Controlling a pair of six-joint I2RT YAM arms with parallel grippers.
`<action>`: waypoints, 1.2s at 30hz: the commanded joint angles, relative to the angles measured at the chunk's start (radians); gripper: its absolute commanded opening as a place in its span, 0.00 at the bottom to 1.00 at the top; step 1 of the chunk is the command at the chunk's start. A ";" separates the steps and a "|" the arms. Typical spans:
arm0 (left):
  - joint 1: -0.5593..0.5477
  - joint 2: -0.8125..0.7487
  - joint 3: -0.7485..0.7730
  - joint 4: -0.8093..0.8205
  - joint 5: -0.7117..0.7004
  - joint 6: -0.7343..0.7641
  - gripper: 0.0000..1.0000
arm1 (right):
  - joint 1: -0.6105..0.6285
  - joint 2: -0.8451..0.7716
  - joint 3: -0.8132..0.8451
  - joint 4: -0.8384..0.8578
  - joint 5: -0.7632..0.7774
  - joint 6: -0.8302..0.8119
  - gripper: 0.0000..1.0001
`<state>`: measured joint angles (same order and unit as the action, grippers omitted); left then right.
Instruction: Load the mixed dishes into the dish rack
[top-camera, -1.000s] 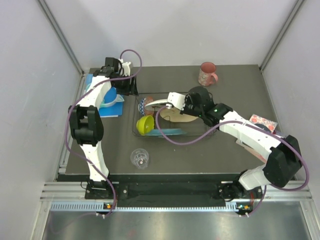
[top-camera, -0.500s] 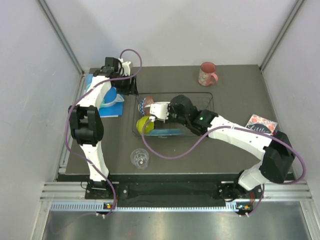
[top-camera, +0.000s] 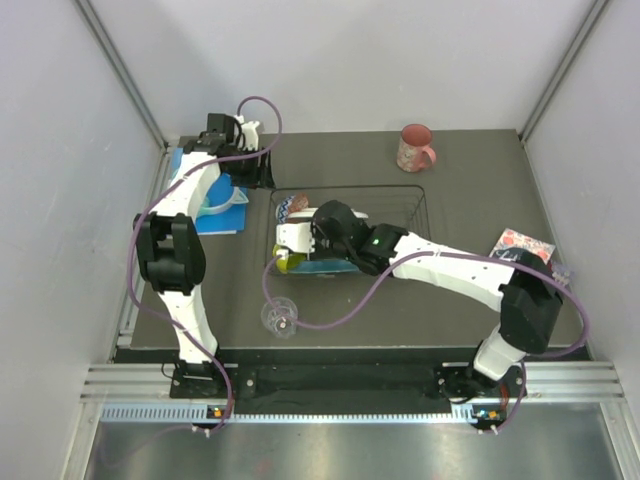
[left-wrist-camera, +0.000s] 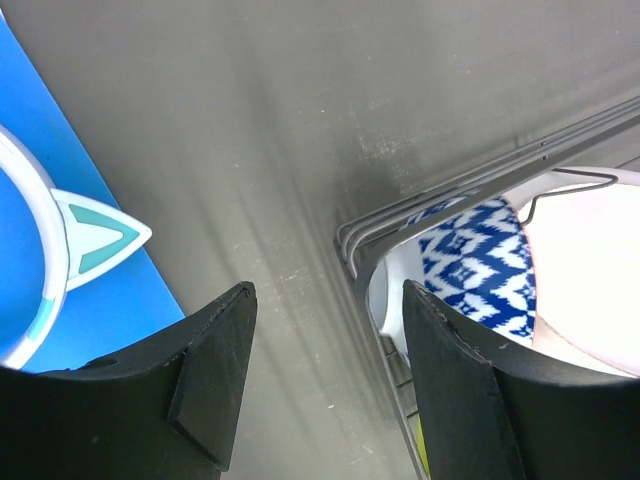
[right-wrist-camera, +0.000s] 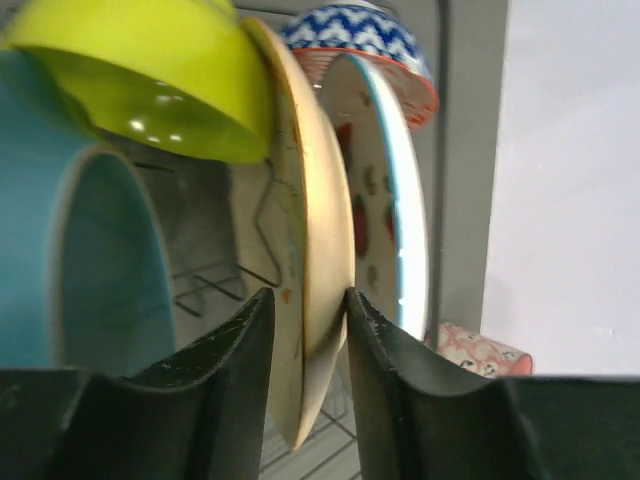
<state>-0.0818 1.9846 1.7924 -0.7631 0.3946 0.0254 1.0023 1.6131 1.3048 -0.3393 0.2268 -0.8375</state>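
Observation:
The dish rack (top-camera: 426, 203) sits mid-table, with dishes crowded at its left end. My right gripper (top-camera: 291, 240) reaches into that end. In the right wrist view its fingers straddle the rim of the upright cream floral plate (right-wrist-camera: 325, 230), with a slim gap on the left side, so the right gripper (right-wrist-camera: 308, 320) is open. The white plate with red shapes (right-wrist-camera: 375, 180) stands just behind, the teal plate (right-wrist-camera: 60, 230) and lime-green bowl (right-wrist-camera: 150, 80) in front, and the red-patterned bowl (right-wrist-camera: 360, 35) at the far end. My left gripper (left-wrist-camera: 330, 300) hovers open by the rack's corner (left-wrist-camera: 450, 185).
A pink mug (top-camera: 413, 148) stands at the back of the table. A small clear glass (top-camera: 280, 317) sits near the front, left of centre. Teal cat-ear headphones (top-camera: 222, 195) lie on a blue sheet at the left. A printed card (top-camera: 522, 247) lies at the right.
The right arm swung left across the rack with the cream plate, stood it upright among the other dishes, and its jaws loosened. The left arm stayed put.

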 joint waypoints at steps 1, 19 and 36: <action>0.010 -0.061 -0.008 0.033 0.003 0.005 0.65 | 0.039 0.025 0.025 -0.055 -0.020 0.023 0.48; 0.010 -0.063 0.005 0.028 -0.003 -0.001 0.64 | 0.050 -0.124 0.145 -0.110 0.174 0.075 1.00; 0.042 -0.053 0.110 -0.027 -0.013 -0.008 0.68 | -0.687 -0.104 0.415 -0.038 -0.062 1.012 1.00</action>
<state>-0.0654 1.9827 1.8091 -0.7765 0.3737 0.0250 0.6506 1.4811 1.5955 -0.4561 0.3836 -0.3115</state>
